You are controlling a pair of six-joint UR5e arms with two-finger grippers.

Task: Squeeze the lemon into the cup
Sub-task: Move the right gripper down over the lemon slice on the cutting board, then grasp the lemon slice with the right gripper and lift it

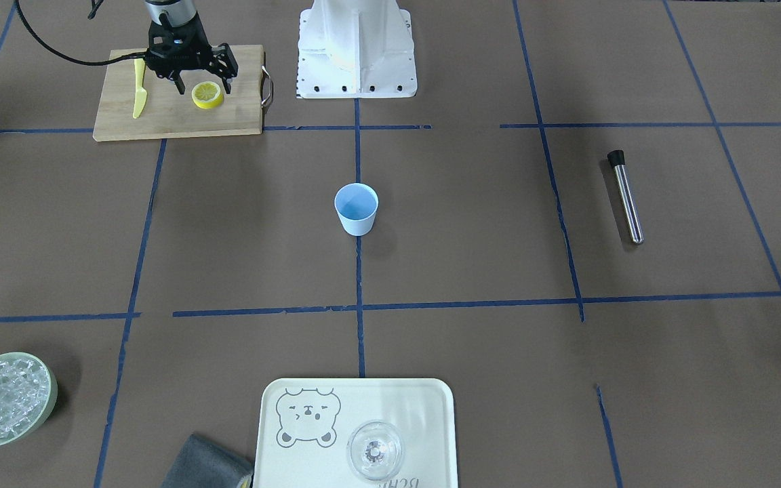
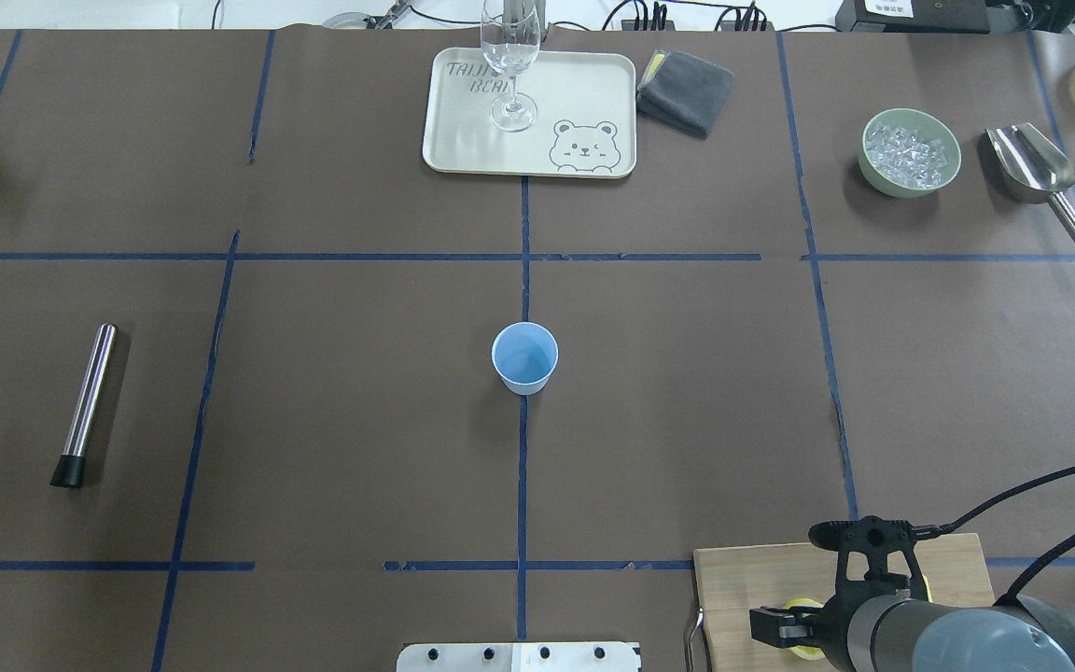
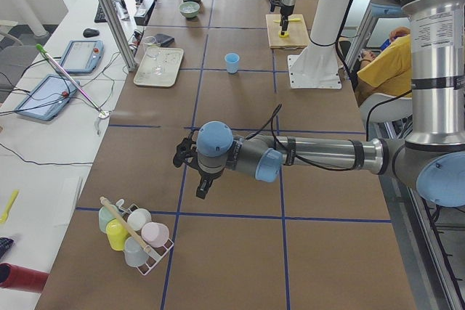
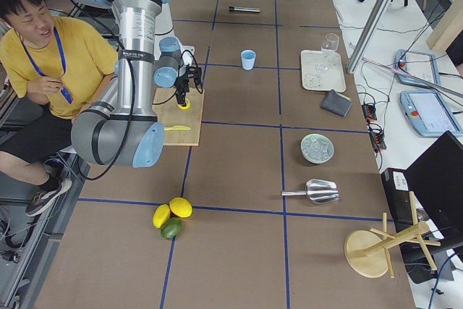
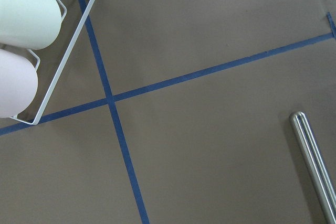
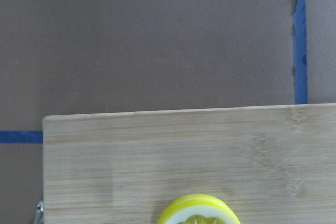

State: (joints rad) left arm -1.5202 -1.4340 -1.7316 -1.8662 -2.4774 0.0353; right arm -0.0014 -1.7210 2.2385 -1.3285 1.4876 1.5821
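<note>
The cup (image 1: 356,209) is a small light-blue tumbler standing upright at the table's middle, also visible from overhead (image 2: 525,357). A cut lemon half (image 1: 207,95) lies face up on the wooden cutting board (image 1: 173,118) near the robot's base. My right gripper (image 1: 203,87) hangs just over the lemon, open, one finger on each side of it. The right wrist view shows only the lemon's top edge (image 6: 199,211) and no fingers. My left gripper (image 3: 197,183) hovers over bare table far from the cup, and I cannot tell whether it is open or shut.
A yellow knife (image 1: 138,88) lies on the board beside the lemon. A steel rod (image 1: 626,196), a tray (image 1: 424,407) with a clear glass (image 1: 375,451), a bowl of ice (image 1: 4,400) and a grey cloth (image 1: 204,464) sit around. A person (image 4: 54,56) sits beside the robot.
</note>
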